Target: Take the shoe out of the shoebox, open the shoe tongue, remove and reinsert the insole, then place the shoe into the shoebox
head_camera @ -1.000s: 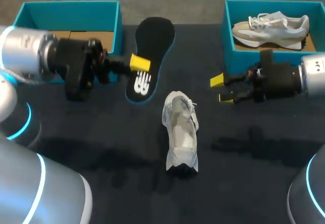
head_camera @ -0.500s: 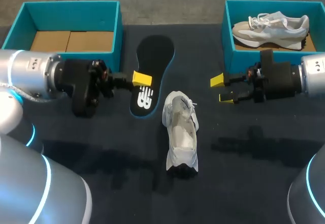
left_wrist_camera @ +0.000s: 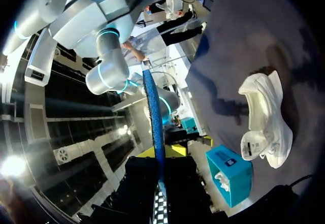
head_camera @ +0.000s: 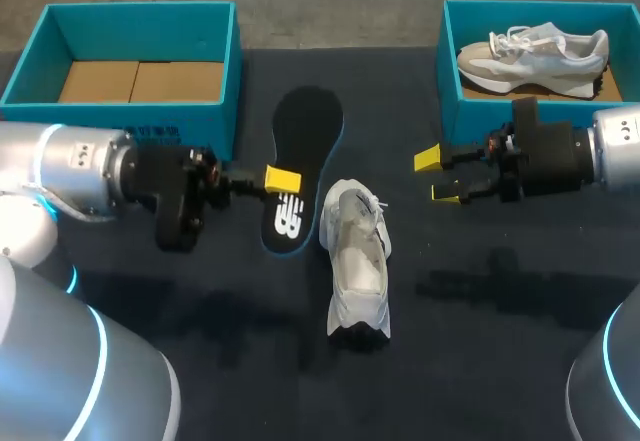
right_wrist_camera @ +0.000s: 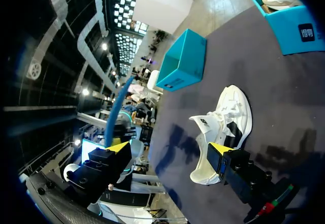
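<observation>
Left gripper (head_camera: 282, 180) clamped on insole (head_camera: 306, 126); right gripper (head_camera: 437, 176) fingers wide apart, holding nothing, near shoe (head_camera: 357, 261).

Gap between shoe (head_camera: 356, 261) and right pincer (head_camera: 437, 176)

Even overhead light (soft shadows)

Dark navy cloth-covered worktop (head_camera: 500, 361) fills most of the head view. At its far right corner sits a teal open-top cardboard box (head_camera: 470, 116) w/ a beige-and-white lace-up sneaker (head_camera: 535, 53) inside, lying on its side, sole twd the box's near wall.
</observation>
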You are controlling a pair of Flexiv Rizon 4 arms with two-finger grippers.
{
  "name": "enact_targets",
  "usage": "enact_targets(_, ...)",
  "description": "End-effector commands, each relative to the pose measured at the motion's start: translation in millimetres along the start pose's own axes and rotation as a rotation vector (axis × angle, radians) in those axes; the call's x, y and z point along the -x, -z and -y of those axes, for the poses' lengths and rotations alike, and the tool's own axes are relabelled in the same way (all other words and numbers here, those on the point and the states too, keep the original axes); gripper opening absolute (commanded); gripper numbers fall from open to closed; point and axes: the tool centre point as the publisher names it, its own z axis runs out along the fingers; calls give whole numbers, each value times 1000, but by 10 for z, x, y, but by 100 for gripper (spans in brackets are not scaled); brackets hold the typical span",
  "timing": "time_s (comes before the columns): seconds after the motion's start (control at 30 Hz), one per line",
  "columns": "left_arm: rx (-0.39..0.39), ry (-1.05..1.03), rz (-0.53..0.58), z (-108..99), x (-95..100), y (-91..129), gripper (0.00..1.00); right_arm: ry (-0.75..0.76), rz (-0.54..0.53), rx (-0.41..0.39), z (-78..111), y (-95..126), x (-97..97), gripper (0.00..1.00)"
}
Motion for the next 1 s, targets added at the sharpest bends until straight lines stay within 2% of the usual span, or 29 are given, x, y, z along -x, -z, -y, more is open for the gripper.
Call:
enact_targets(0.03, -12, -14, 14, -43, -212, -18, 0, 0, 2, 1, -2, -17, -1, 100)
enact_targets(0.33, -10, -87, 16, -123, -354, -68, 0, 0, 2, 1, -2, -17, -1, 100)
enact_targets(0.67, -29, -96, 28, -138, -359, -159, 0, 0, 2, 1, -2, -17, -1, 100)
enact_targets(1.0, -29, -96, 28, -138, -359, -159, 0, 0, 2, 1, -2, -17, -1, 100)
